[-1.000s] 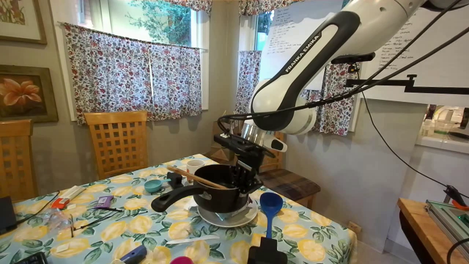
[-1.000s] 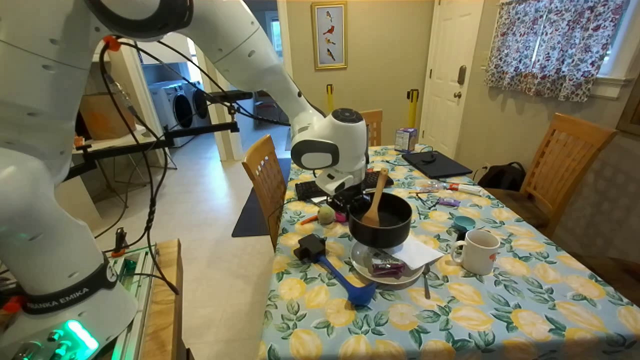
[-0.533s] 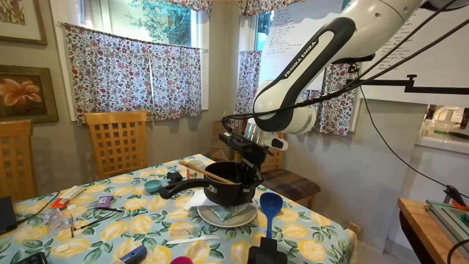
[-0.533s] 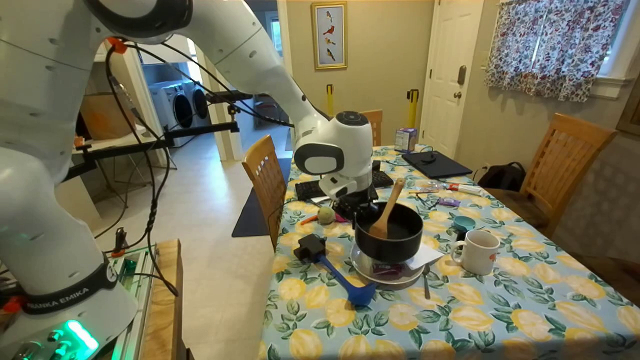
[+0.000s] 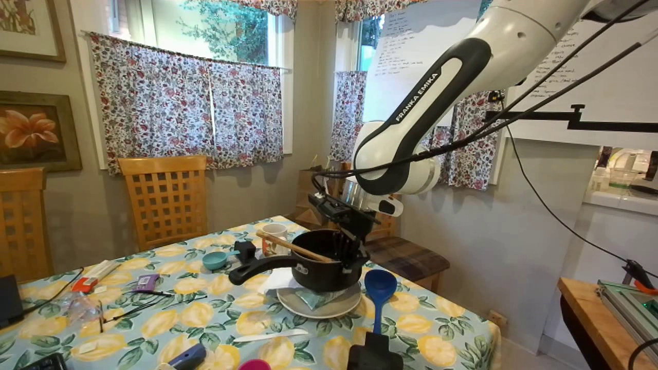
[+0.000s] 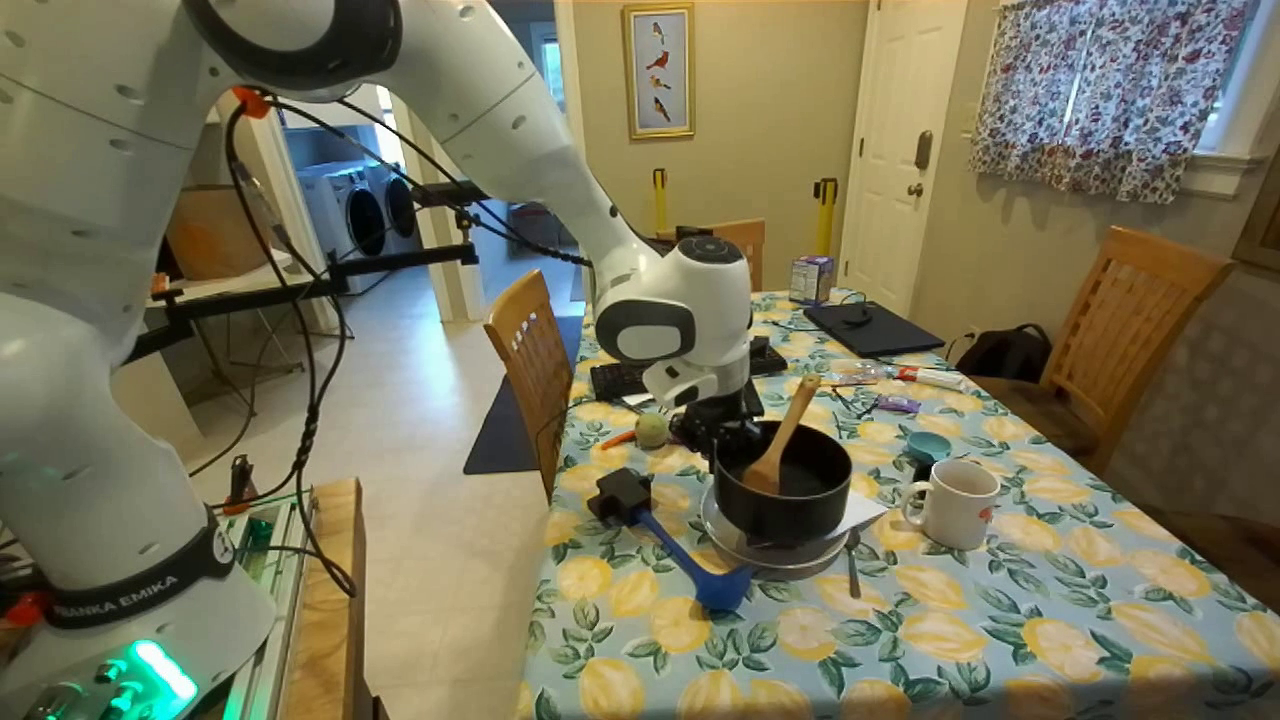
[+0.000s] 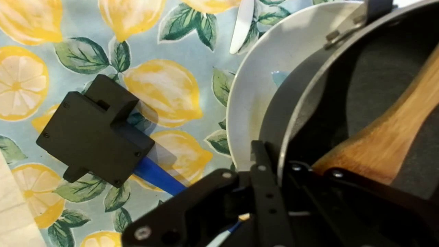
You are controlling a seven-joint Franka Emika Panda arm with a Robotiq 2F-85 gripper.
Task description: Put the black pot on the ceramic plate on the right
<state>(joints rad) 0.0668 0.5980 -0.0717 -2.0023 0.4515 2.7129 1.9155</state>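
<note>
In an exterior view, a blue ladle lay nearest, inside the right edge of the table. Next inward sat the ceramic plate, bearing a packet. The black pot was held upright above the plate (contact with the packet could not be determined). The fingers of the gripper were clamped on the pot's rim. A wooden spatula rested inside the pot. Beyond, toward the far corner, stood a mug.

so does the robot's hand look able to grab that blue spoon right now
No: the hand grips the wall of the black pot. Once free, it would likely find the bowl of the blue spoon uncovered.
</note>
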